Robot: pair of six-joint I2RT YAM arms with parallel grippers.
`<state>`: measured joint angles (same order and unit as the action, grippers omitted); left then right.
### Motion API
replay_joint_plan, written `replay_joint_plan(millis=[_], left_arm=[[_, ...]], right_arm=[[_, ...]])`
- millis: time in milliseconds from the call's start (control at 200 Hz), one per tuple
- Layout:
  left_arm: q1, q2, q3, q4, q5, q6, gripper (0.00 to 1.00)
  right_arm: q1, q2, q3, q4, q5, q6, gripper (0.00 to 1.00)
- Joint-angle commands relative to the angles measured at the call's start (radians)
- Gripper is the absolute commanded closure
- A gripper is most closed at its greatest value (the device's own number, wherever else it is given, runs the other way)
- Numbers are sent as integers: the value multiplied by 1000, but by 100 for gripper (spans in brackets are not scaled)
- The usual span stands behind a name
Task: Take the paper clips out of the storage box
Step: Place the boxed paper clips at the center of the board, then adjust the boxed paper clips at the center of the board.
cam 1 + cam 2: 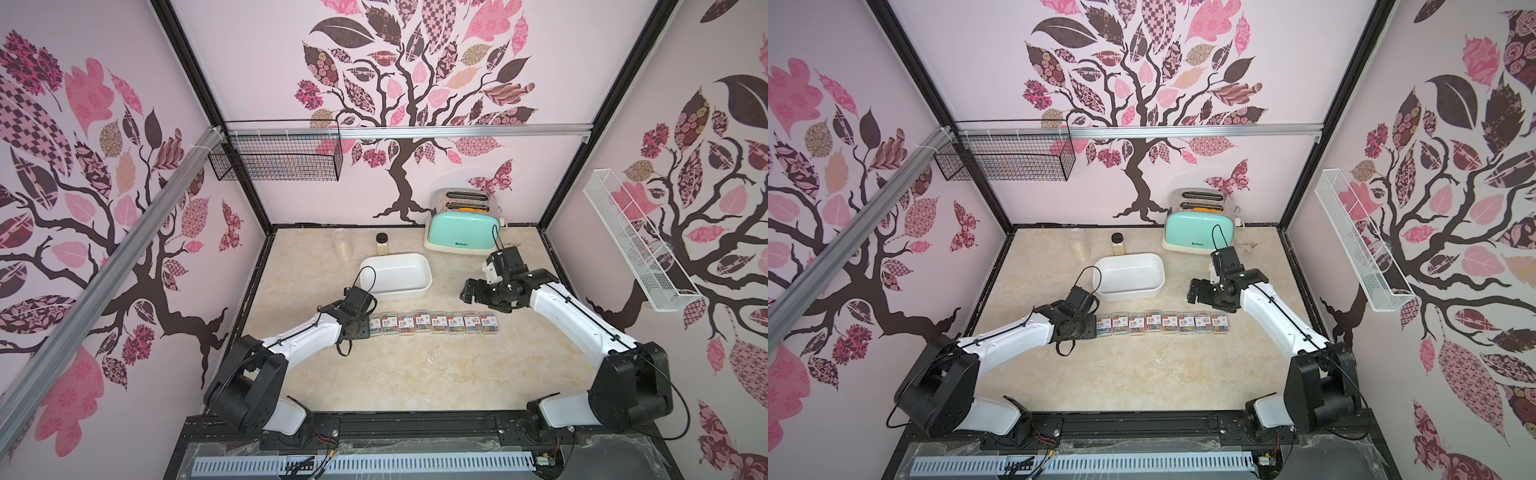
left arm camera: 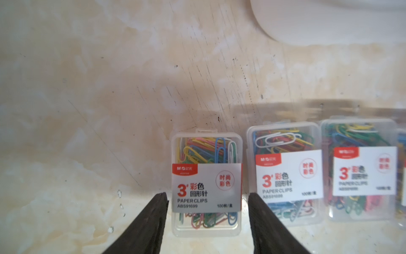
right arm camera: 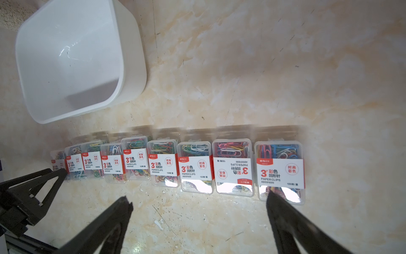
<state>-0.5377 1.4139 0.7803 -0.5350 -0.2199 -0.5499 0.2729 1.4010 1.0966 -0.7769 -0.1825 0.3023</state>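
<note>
The paper clips are clear cases with white and red labels, lying in a row [image 1: 432, 323] on the marble table in both top views [image 1: 1163, 324]. The white storage box [image 1: 395, 276] stands behind the row and looks empty [image 3: 72, 61]. My left gripper [image 2: 207, 195] is down over the row's left end. Its fingers stand either side of the end case [image 2: 206, 154] with a narrow gap on each side, so it is open. From above, the wrist hides that case. My right gripper [image 3: 198, 198] hovers wide open, with nothing in it, near the row's right end [image 1: 467, 293].
A mint-green toaster [image 1: 463, 230] stands at the back right. A dark-lidded jar [image 1: 382, 243] and a clear cup [image 1: 343, 245] stand behind the box. A black wire basket [image 1: 276, 156] and a white wire shelf [image 1: 636, 241] hang on the walls.
</note>
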Motion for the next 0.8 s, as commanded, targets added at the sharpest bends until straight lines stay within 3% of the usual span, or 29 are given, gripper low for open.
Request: replay_joint_plan(millis=[0, 160, 385, 790], left_arm=[[-2, -80, 40, -67, -30, -23, 36], [54, -124, 50, -120, -51, -25, 38], [141, -17, 75, -108, -37, 2, 41], [147, 118, 80, -78, -4, 9, 42]], right_arm=[[14, -19, 5, 4, -7, 0, 1], [24, -8, 11, 4, -5, -2, 1], [34, -6, 11, 7, -5, 2, 1], [34, -15, 16, -2, 5, -5, 1]])
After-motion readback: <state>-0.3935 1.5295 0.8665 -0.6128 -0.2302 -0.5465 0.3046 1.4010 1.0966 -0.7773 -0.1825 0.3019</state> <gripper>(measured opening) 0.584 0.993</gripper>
